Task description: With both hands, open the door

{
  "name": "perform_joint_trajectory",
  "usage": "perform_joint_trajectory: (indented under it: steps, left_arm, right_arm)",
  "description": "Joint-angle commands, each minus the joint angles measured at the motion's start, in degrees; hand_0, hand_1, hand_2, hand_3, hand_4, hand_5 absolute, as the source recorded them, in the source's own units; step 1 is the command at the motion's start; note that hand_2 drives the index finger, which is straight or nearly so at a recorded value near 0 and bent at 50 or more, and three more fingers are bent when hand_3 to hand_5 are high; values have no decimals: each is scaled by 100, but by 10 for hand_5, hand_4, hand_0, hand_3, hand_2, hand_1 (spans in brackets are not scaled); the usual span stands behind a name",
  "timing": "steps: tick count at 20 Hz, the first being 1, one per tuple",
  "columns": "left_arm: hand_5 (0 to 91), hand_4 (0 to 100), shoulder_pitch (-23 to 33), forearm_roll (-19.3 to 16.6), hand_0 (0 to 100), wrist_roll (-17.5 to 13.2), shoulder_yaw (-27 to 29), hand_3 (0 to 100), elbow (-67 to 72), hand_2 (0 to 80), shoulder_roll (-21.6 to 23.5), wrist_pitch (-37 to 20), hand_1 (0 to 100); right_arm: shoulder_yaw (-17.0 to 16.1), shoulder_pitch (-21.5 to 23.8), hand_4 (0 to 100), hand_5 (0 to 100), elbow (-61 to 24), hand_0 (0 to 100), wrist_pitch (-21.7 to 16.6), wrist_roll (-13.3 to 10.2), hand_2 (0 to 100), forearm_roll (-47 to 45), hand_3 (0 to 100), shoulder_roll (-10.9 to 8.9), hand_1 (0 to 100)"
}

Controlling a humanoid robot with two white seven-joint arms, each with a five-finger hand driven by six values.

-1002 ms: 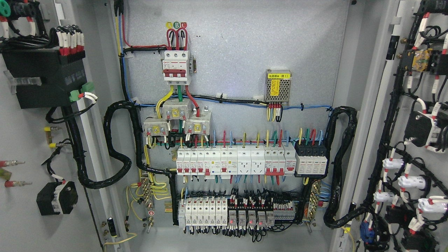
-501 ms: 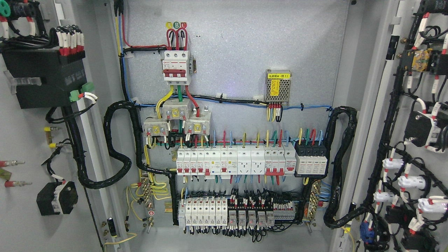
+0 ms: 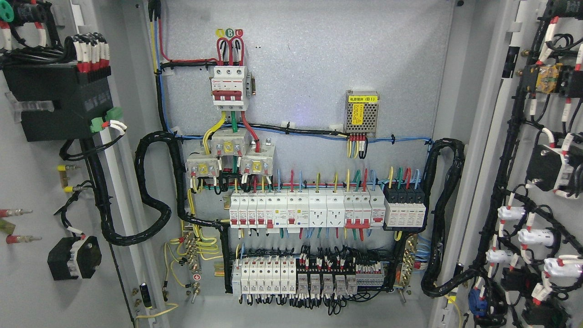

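Both doors stand wide open, the left door (image 3: 32, 182) and right door (image 3: 537, 182) flanking the wired back panel (image 3: 319, 68). No robot hand shows, so their state can't be told.

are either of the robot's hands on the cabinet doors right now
No, neither hand shows in the head view; the left door and right door stand swung open, with the wired back panel exposed.

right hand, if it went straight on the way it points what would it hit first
Cannot say: neither hand shows in the head view, so no heading is visible. Both doors, left door and right door, already stand open.
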Motion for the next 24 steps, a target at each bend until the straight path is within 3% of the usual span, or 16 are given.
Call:
perform_joint_trajectory:
  steps: [1,6,9,12,19,24]
  left_arm:
    - [0,37,39,240,296,-173,921,28,61,28,-114,255,0]
    - [0,37,22,758,296,-534,1370,28,236,28,-79,677,0]
    - [0,36,-74,1250,296,-744,1589,28,535,28,0,1090,0]
    - [0,37,-119,1295,296,-868,1731,28,737,28,62,1232,0]
    - [0,37,-505,1383,295,-886,2169,29,1106,28,194,1687,0]
    - [0,37,-971,1515,295,-1307,2390,28,1800,28,404,2137,0]
  right_arm:
    - [-128,104,0,0,33,218,-17,40,0,-104,0,-240,0]
    - [-137,184,0,0,33,218,-166,49,0,-113,0,-373,0]
    - [-146,210,0,0,33,218,-166,49,0,-113,0,-408,0]
    - [-137,219,0,0,33,218,-166,49,0,-174,0,-469,0]
    - [-163,280,0,0,60,218,-166,58,0,-719,0,-812,0]
    - [-251,298,0,0,77,218,-158,58,0,-728,0,-909,0]
